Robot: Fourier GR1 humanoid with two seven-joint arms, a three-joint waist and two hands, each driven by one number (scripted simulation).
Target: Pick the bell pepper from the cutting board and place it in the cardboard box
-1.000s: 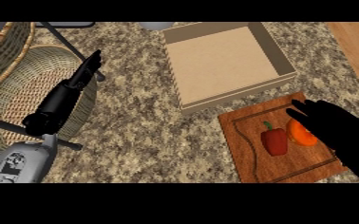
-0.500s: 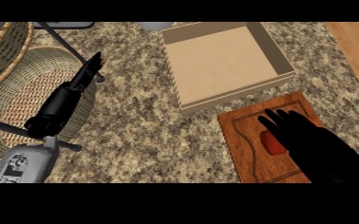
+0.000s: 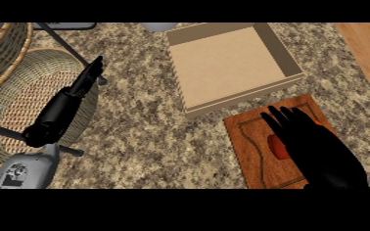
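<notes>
A wooden cutting board [image 3: 249,149] lies at the lower right of the counter. My right hand [image 3: 307,139] is spread over it with fingers straight, covering most of the red bell pepper [image 3: 275,146]; only a red sliver shows at the hand's left edge. I cannot see whether the hand touches the pepper. The cardboard box [image 3: 230,64] sits open just beyond the board, its inside bare. My left hand [image 3: 69,105] rests at the left, fingers straight and pointing away, over a wicker basket.
Wicker baskets [image 3: 29,85] fill the left side of the counter, with a dark thin stand [image 3: 69,41] crossing them. A pale bowl's edge [image 3: 159,26] shows at the top. A wooden surface [image 3: 356,39] borders the counter at the top right.
My right hand has slid left over the board and now hides the pepper and the orange thing that lay beside it. The left hand has stayed put.
</notes>
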